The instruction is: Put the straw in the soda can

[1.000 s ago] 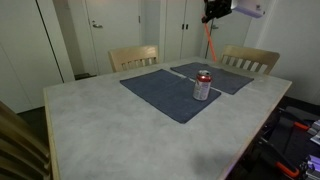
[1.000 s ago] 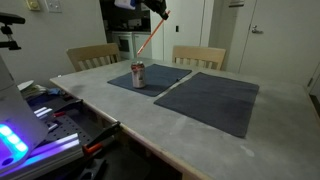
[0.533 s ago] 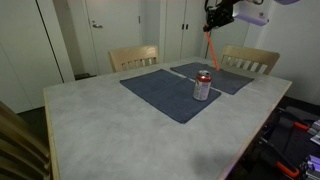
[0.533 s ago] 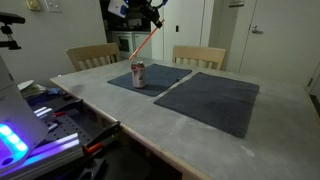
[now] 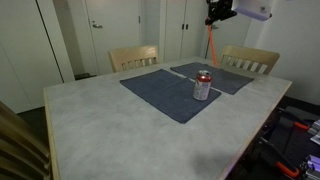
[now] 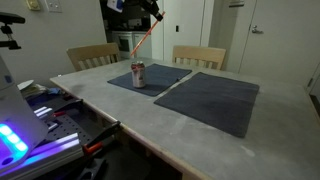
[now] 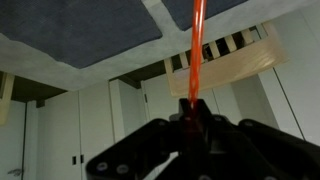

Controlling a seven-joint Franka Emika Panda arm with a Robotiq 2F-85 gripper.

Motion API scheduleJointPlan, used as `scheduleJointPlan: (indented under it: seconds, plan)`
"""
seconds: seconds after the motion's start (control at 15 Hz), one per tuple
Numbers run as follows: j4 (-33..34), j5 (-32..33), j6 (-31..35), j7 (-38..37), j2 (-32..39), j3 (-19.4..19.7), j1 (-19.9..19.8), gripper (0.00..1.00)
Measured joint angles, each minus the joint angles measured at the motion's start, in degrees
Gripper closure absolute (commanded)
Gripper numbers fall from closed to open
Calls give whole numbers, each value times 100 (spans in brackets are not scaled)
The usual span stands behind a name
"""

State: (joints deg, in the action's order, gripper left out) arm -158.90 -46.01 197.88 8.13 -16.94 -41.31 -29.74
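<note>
**A:** How far along is the task?

**B:** I judge the first part is done. The gripper (image 5: 218, 12) is closed on the upper end of the straw (image 5: 211, 42) and holds it high in the air, over the far right part of the table (image 5: 90, 125).

**A:** And the soda can (image 5: 203, 85)?

**B:** It stands upright on a dark blue placemat (image 5: 155, 92), on the right side of the table, and nothing is in it. The lower tip of the straw hangs above the can and does not touch it (in an exterior view the straw (image 6: 143, 40) slants down toward the can, so it is not vertical).

**A:** What is left, then?

**B:** Almost all the fine work, I think: bring the tip over the opening in the silver top, lower it inside, and then let go. The opening itself is too small to see here.
</note>
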Motion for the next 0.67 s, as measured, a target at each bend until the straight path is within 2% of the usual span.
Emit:
scheduleJointPlan:
  seconds: [0.4,0.6,0.67]
  plan:
    - [3,-391,1,-155,-151,-1785,-1438,98]
    - [4,-406,1,-382,-235,-2543,-2156,98]
    - [4,-359,-1,-478,-252,-2691,-2281,91]
